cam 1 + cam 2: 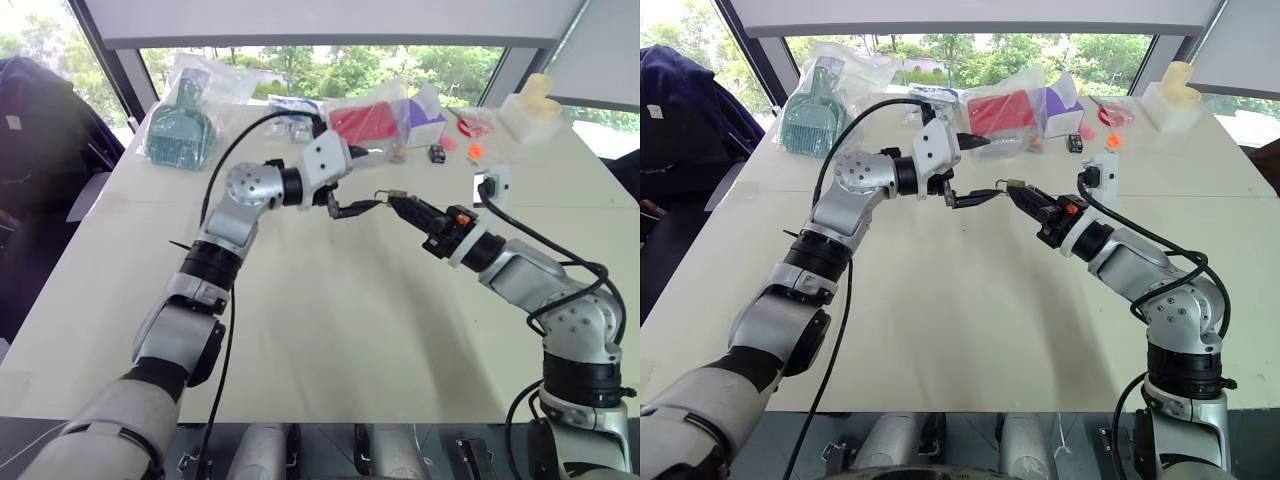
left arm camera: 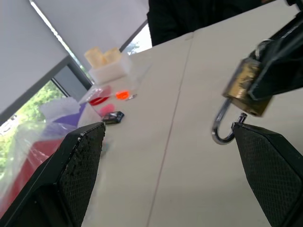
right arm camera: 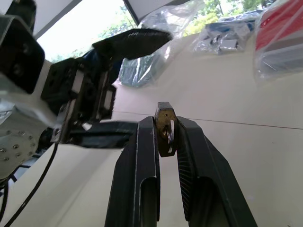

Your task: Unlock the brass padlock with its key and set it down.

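Note:
My right gripper point(image 1: 398, 203) is shut on the brass padlock point(image 2: 246, 87), a small yellowish block held above the middle of the white table point(image 1: 330, 330). Its silvery shackle point(image 2: 221, 130) hangs out as a hook with one end free. In the right wrist view the padlock point(image 3: 165, 126) sits pinched between my two fingertips. My left gripper point(image 1: 975, 170) is open wide, pointing sideways at the padlock from the left. One of its fingers point(image 1: 978, 197) ends just short of the shackle. The key is hidden.
Along the table's far edge lie a bagged teal item point(image 1: 180, 130), a red package point(image 1: 365, 122), a purple box point(image 1: 425, 115), a small black item point(image 1: 437, 153), orange bits point(image 1: 475, 150) and a pale block point(image 1: 530, 110). A cable loops over my left arm.

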{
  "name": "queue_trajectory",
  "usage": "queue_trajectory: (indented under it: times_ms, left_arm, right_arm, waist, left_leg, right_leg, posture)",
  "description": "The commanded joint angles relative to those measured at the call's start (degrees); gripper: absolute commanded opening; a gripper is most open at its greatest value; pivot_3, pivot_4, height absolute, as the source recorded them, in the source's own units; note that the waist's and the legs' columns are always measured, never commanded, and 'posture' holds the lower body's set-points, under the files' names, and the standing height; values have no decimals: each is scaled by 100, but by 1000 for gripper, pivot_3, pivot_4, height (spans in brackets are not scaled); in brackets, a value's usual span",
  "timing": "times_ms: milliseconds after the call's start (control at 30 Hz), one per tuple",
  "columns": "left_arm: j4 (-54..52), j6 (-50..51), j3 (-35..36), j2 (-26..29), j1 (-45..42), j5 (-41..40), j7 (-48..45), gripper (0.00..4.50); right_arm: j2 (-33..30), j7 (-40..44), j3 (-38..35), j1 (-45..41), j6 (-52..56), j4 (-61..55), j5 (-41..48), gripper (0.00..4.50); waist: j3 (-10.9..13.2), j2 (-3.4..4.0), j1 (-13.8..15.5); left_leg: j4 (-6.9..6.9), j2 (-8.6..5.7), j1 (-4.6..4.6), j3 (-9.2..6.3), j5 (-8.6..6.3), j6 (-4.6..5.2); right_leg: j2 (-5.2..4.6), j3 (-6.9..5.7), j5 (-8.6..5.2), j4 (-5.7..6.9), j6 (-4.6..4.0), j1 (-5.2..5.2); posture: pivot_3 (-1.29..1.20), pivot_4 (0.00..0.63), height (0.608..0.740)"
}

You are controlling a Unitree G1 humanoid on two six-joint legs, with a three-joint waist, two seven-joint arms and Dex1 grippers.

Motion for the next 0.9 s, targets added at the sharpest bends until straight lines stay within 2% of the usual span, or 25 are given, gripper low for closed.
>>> queue_trajectory:
  times_ms: [33,200,533,633,800,900]
  left_arm:
    - [154,-312,81,-20,-198,74,36,4434]
    - [331,-543,28,-62,-215,189,2,4434]
    - [720,-916,229,-245,-423,311,744,4434]
    - [625,-890,222,-263,-358,257,635,4434]
    - [550,-588,122,-109,-162,377,483,4434]
    - [385,61,140,224,130,359,243,4434]
  right_arm:
    - [31,-13,-114,-14,-8,-321,195,0]
    - [80,-27,-69,18,-1,-397,309,0]
    - [143,-53,43,170,47,-493,358,0]
    - [146,-81,47,166,55,-472,355,0]
    - [186,-215,-51,149,58,-329,405,0]
    - [118,-513,-177,221,326,206,427,0]
  waist:
    - [0,0,-1]
    - [0,0,2]
    - [0,0,-2]
    - [0,0,3]
    - [0,0,-4]
    - [0,0,-25]
  left_leg:
    - [0,0,0,0,0,0]
    - [0,0,0,0,0,0]
    - [-1,0,0,0,0,0]
    - [-1,1,0,0,0,0]
    - [-1,1,0,0,0,0]
    - [-2,1,2,1,0,0]
  right_leg:
    - [0,0,0,0,0,0]
    - [0,0,0,0,0,-1]
    - [-1,0,0,0,0,-1]
    - [-1,0,0,0,0,-1]
    - [-1,0,0,0,0,-2]
    - [-1,0,0,2,0,-1]
  posture:
    - [0,150,740]
    - [0,150,740]
    - [0,150,740]
    - [0,150,740]
    - [0,150,740]
    - [0,150,740]
